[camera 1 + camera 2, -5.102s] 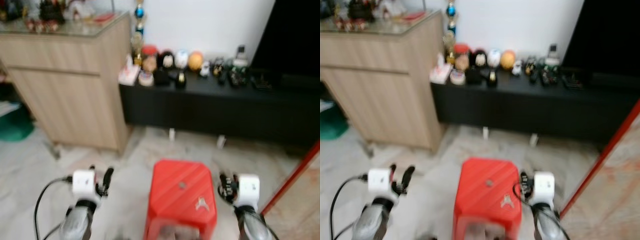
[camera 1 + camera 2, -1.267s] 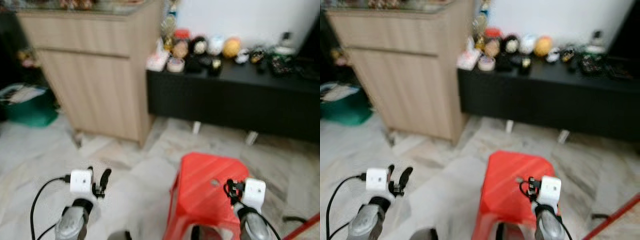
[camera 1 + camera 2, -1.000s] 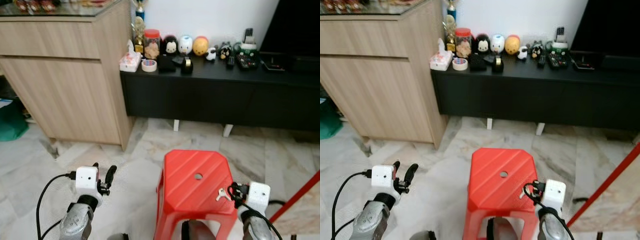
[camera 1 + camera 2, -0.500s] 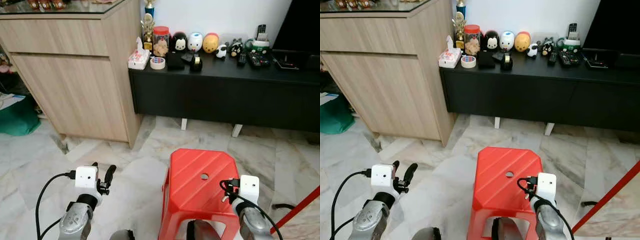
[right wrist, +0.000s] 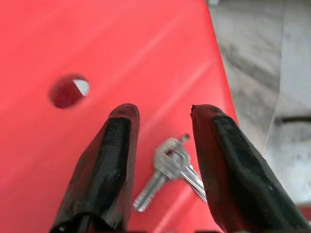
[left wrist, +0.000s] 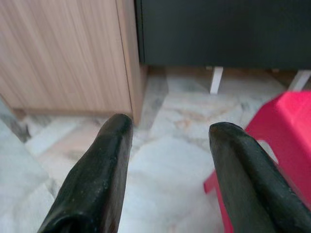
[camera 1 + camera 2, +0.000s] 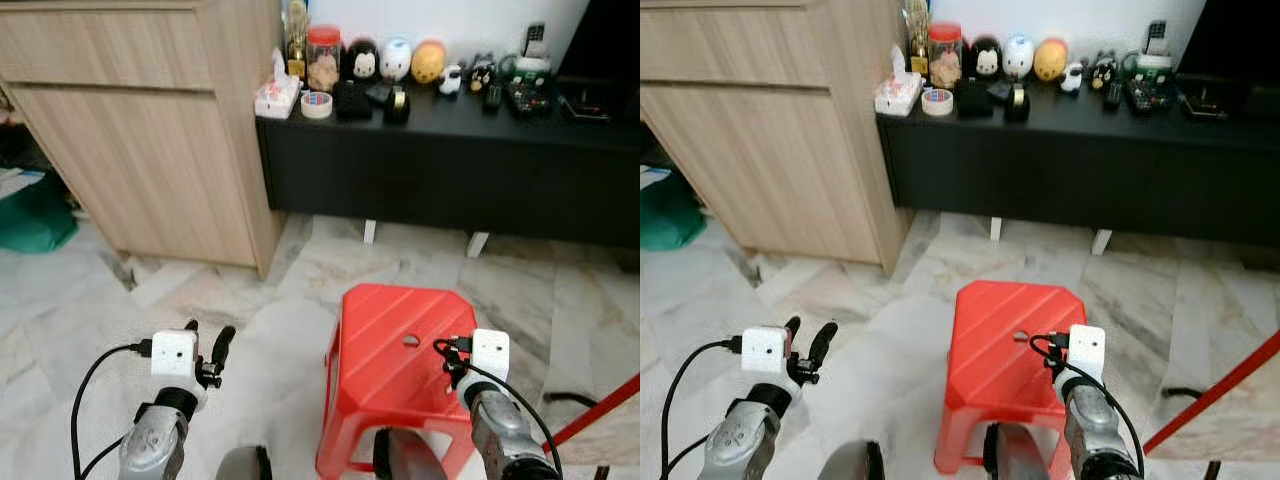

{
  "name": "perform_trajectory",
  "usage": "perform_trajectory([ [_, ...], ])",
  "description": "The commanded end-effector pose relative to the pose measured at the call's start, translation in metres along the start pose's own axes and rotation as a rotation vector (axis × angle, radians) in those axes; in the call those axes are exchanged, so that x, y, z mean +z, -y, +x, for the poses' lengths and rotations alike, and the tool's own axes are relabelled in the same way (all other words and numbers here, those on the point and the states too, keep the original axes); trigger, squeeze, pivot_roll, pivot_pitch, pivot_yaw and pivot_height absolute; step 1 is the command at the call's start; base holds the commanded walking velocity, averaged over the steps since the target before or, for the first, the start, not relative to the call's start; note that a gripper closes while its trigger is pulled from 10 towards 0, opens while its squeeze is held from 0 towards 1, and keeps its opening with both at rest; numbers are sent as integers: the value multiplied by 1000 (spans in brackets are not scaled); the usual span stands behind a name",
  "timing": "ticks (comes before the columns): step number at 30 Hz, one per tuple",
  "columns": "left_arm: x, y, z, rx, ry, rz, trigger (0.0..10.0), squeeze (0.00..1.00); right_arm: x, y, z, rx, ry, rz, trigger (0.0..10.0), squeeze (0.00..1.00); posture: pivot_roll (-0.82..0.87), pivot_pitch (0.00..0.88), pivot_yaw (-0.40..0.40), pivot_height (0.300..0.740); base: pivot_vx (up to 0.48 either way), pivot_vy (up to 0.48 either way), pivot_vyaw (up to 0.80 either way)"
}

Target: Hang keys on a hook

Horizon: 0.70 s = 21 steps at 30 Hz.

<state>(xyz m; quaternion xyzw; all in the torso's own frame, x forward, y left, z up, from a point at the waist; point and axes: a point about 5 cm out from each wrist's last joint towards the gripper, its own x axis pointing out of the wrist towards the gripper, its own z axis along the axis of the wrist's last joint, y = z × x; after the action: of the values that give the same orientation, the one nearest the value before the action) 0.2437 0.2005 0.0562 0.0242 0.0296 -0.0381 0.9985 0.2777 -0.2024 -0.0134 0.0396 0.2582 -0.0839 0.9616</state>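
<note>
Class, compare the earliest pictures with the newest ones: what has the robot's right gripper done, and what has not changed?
The right gripper has moved inward from beside the red stool to above its top, and now hangs open over the keys, not yet holding them. The camera also shifted as the robot moved. The left gripper stayed open and idle over the floor; the keys stayed on the stool.

Prob. home lounge: TV console (image 7: 450, 165), knick-knacks (image 7: 395, 60).
</note>
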Motion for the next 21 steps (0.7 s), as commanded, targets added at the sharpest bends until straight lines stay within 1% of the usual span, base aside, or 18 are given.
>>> perform_trajectory([
  [1, -3, 2, -4, -6, -20, 7, 10000, 0, 4, 2, 2, -18, 5, 25, 10000, 0, 90, 165, -21, 609, 0, 0, 0],
  [4, -3, 1, -8, 1, -27, 6, 10000, 0, 6, 3, 2, -31, 13, 56, 10000, 0, 97, 178, -26, 609, 0, 0, 0],
  [9, -2, -1, -12, 9, -35, 10, 10000, 0, 6, 4, 2, -33, 4, 55, 10000, 0, 99, 191, -25, 609, 0, 0, 0],
  [10, -3, -2, -12, 11, -38, 12, 10000, 0, 4, 4, 2, -39, -12, 65, 10000, 0, 100, 195, -24, 609, 0, 0, 0],
  [11, -3, -3, -14, 14, -41, 14, 10000, 0, 2, 4, 2, -41, -30, 101, 10000, 0, 102, 199, -21, 609, 0, 0, 0],
  [13, -3, -4, -14, 15, -43, 15, 10000, 0, 1, 4, 2, -40, -36, 111, 10000, 0, 104, 200, -20, 609, 0, 0, 0],
  [15, -3, -4, -15, 16, -45, 17, 10000, 0, 1, 2, 3, -31, -44, 102, 10000, 0, 110, 200, -20, 609, 0, 0, 0],
  [17, -2, -5, -16, 17, -47, 19, 10000, 0, 2, -1, 3, -5, -46, 61, 10000, 0, 116, 201, -18, 609, 0, 0, 0],
  [21, 0, -5, -16, 15, -45, 27, 10000, 0, 6, -5, 5, -1, -38, 80, 10000, 0, 118, 203, -15, 609, 0, 0, 0],
])
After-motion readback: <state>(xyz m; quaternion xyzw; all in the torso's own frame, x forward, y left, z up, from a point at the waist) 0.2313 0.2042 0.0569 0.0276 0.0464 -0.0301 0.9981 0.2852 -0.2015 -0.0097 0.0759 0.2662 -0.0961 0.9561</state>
